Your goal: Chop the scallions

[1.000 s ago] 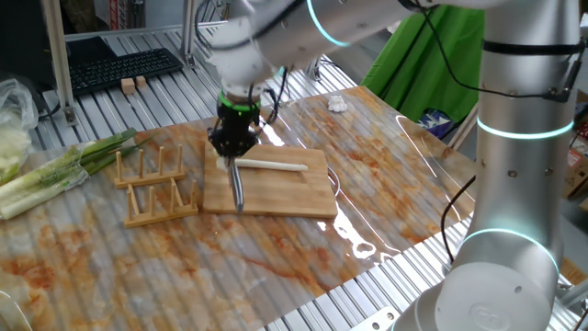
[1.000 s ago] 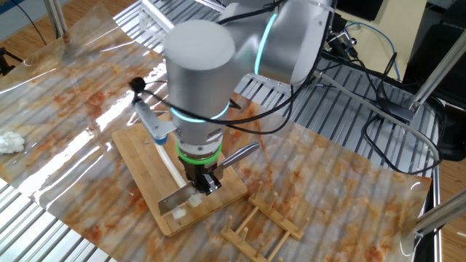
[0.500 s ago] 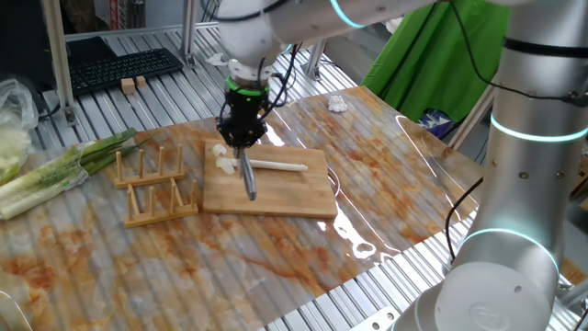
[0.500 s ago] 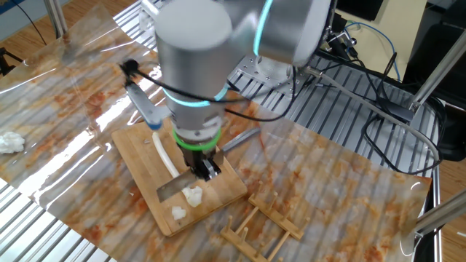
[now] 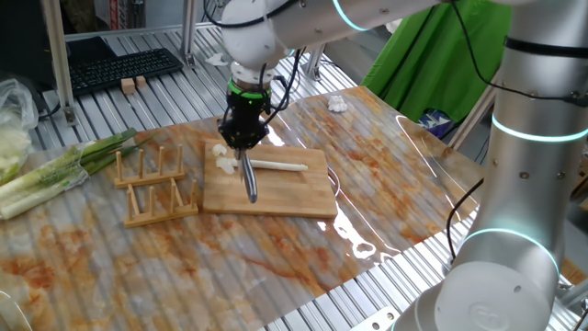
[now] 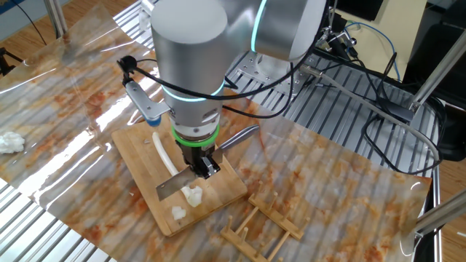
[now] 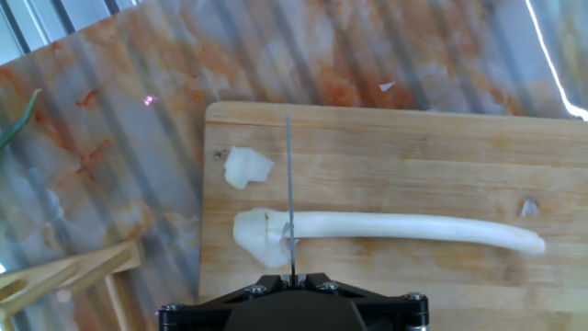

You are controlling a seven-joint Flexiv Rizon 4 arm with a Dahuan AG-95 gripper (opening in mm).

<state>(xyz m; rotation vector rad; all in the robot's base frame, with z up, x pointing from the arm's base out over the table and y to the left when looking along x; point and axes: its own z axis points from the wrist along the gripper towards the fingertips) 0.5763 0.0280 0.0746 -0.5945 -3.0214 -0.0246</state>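
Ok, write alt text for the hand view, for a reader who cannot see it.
Seen from above, a thin knife blade held in the claw crosses a long pale scallion lying lengthwise on a wooden cutting board, near its left end. One cut piece lies apart near the board's left edge, and part of a wooden rack shows at lower left.

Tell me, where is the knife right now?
The knife is clamped in the gripper, above the wooden board near its end with the cut pieces; in the hand view its edge crosses the long scallion stalk.

No legible text or labels
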